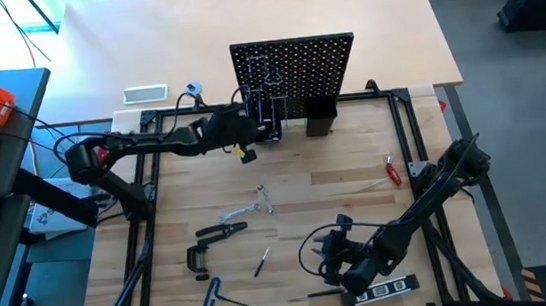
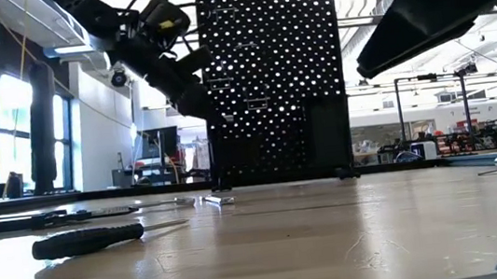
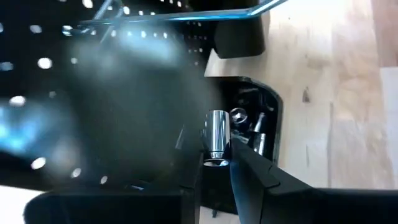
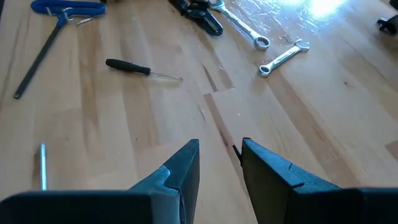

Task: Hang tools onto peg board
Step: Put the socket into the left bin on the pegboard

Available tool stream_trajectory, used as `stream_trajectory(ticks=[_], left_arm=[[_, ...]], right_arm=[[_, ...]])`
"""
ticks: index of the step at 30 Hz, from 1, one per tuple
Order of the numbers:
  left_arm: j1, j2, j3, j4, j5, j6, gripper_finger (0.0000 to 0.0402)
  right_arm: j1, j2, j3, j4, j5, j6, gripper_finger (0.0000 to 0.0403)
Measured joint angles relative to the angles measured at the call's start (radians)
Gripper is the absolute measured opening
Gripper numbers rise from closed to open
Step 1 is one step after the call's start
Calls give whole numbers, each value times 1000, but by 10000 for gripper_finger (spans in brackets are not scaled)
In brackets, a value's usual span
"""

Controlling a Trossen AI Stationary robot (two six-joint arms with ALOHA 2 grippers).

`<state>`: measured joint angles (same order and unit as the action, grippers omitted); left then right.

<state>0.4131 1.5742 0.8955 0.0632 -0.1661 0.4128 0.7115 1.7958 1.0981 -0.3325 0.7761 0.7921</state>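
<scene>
High view: the peg board (image 1: 295, 74) stands upright at the table's far edge, and the left gripper (image 1: 262, 126) reaches to its front face, low down by the holder boxes (image 1: 320, 123). The right gripper (image 1: 335, 257) hovers near the table's front, just beside the black marked level (image 1: 380, 289). Pliers (image 1: 222, 232), a C-clamp (image 1: 198, 259), a blue-handled hex key (image 1: 218, 297), two wrenches (image 1: 248, 208) and a small screwdriver (image 1: 262, 264) lie on the table between the arms. Low view: the left arm comes down against the board's left part, while a black-handled screwdriver (image 2: 91, 238) lies in the foreground. Left wrist view: its fingers (image 3: 249, 171) are closed on a small shiny metal cylinder (image 3: 217, 138), held right at the board. Right wrist view: the right fingers (image 4: 180, 171) stand apart over bare wood, holding nothing.
</scene>
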Motion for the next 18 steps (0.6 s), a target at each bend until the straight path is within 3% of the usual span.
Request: stream_trajectory(ticks=[7,18], left_arm=[[-7,9,-1,20,-28,1,57],[-37,12,-3,50,-52,-11,139]], right_arm=[[-7,0,0,8,-7,13,115],[-10,0,0,10,-8,15,115]])
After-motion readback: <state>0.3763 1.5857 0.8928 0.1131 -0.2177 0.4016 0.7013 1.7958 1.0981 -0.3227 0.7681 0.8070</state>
